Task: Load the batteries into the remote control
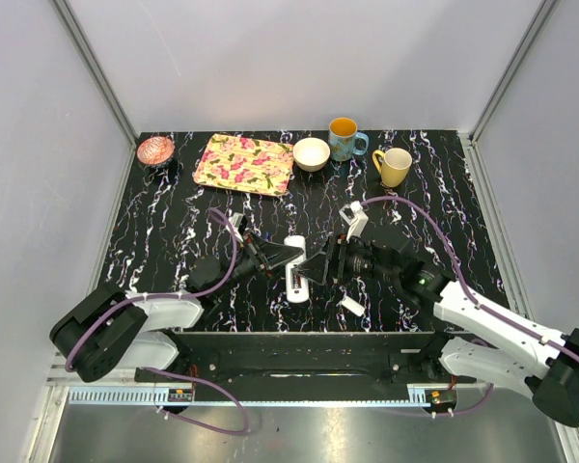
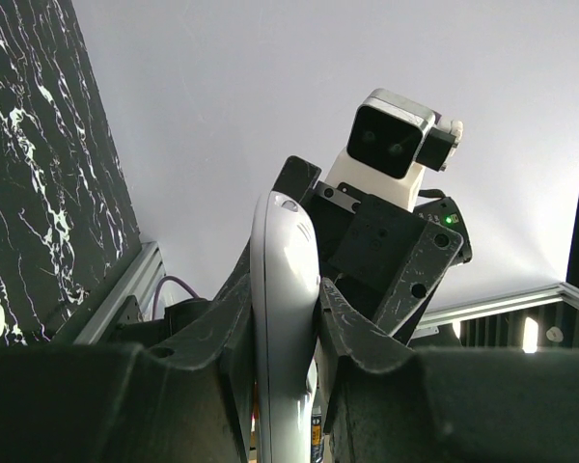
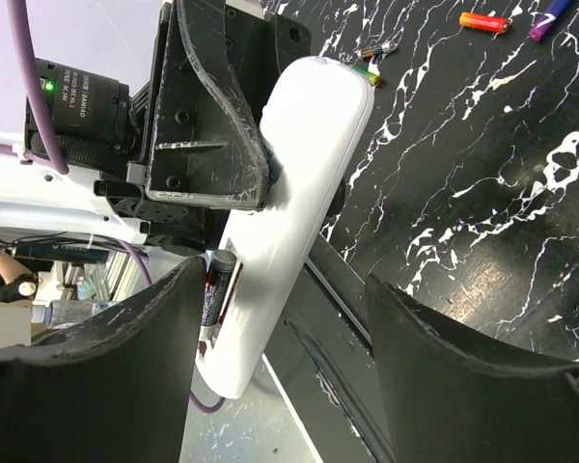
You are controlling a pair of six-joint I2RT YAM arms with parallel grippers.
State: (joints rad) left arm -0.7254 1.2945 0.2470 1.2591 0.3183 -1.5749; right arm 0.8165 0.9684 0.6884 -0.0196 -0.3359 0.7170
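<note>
Top view: found remote control [image 1: 296, 267] at front-middle of table [image 1: 174, 222], clamped in left gripper [image 1: 286, 257], with right gripper [image 1: 315, 268] just beside it. Left wrist: saw jaws pressed on both sides of remote control. Right wrist: saw jaws apart, flanking remote control, no contact visible. Spotted dark battery [image 3: 216, 287] at its edge, seating unclear, and loose batteries [image 3: 376, 50] on table beyond. Judged step: taking a second hold for loading. Needed next: centred closing, no twisting it from the left hold.
</note>
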